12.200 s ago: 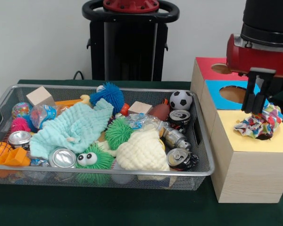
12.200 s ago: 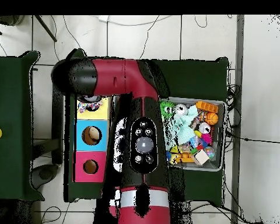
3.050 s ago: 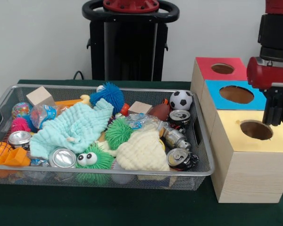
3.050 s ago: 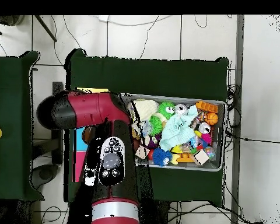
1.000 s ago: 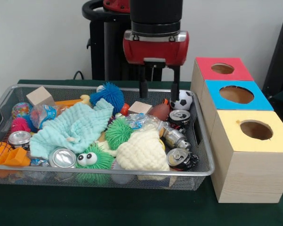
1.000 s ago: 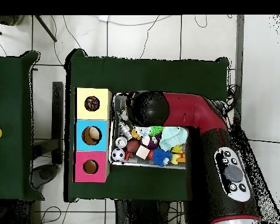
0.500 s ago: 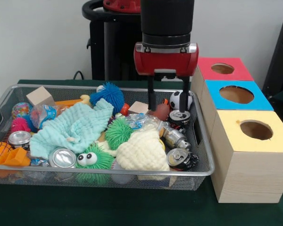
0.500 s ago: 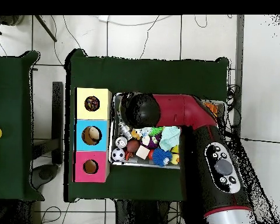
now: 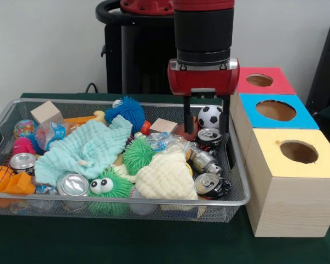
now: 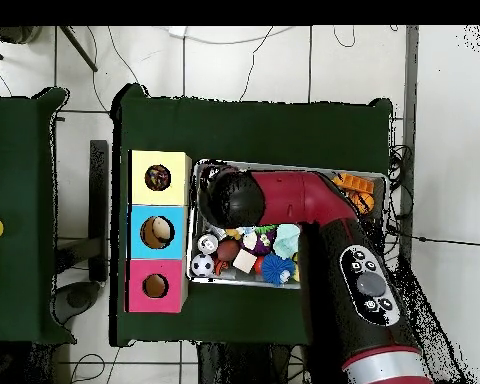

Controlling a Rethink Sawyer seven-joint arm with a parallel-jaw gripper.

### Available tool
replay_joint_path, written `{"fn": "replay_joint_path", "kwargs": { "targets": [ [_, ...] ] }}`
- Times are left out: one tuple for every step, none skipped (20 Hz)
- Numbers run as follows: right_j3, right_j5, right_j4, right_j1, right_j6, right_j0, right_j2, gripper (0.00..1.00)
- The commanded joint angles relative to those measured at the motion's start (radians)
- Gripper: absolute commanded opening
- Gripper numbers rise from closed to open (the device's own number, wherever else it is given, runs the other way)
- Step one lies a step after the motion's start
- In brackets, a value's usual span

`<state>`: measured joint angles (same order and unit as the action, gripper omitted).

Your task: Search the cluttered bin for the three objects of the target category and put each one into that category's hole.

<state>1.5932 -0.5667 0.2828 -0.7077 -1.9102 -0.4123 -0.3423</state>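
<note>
The bin [image 9: 126, 202] of silver wire mesh holds mixed clutter. My gripper [image 9: 206, 127] hangs open and empty over its right end, fingers high above the clutter, well in front of a soccer ball [image 9: 210, 115]. A light blue cloth [image 9: 85, 148] and a cream cloth [image 9: 165, 176] lie in the middle. Three wooden boxes stand right of the bin, with red [image 9: 247, 88], blue [image 9: 297, 118] and yellow [image 9: 319, 165] tops, each with a round hole. In the overhead view the arm [image 10: 284, 205] hides the gripper and much of the bin [image 10: 191, 225].
More cans [image 9: 212, 185] [image 9: 74, 184], spiky balls [image 9: 137, 155], a googly-eyed green toy [image 9: 107, 187], wooden blocks [image 9: 45, 113] and orange toys [image 9: 14, 181] fill the bin. The robot's black pedestal [image 9: 148, 55] stands behind it. Something colourful shows inside the yellow box's hole [image 10: 158, 178].
The gripper has moved leftward and come down a little, from above the yellow box to over the front half of the bin. It is now open.
</note>
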Motion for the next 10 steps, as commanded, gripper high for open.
{"fn": "replay_joint_path", "kwargs": {
  "targets": [
    [0.075,0.092,0.082,0.082,0.016,0.011,-0.028,1.00],
    [0.074,0.094,0.081,0.083,0.016,0.012,-0.028,1.00],
    [0.071,0.095,0.080,0.087,0.019,0.012,-0.028,1.00],
    [0.071,0.097,0.080,0.089,0.021,0.011,-0.028,1.00],
    [0.071,0.099,0.079,0.091,0.022,0.010,-0.028,1.00],
    [0.067,0.102,0.079,0.097,0.023,0.012,-0.027,1.00],
    [0.067,0.101,0.079,0.099,0.029,0.008,-0.029,1.00],
    [0.065,0.100,0.078,0.102,0.034,0.005,-0.031,1.00],
    [0.062,0.094,0.078,0.104,0.046,-0.002,-0.034,1.00],
    [0.058,0.089,0.076,0.105,0.054,-0.007,-0.037,1.00]
  ]
}}
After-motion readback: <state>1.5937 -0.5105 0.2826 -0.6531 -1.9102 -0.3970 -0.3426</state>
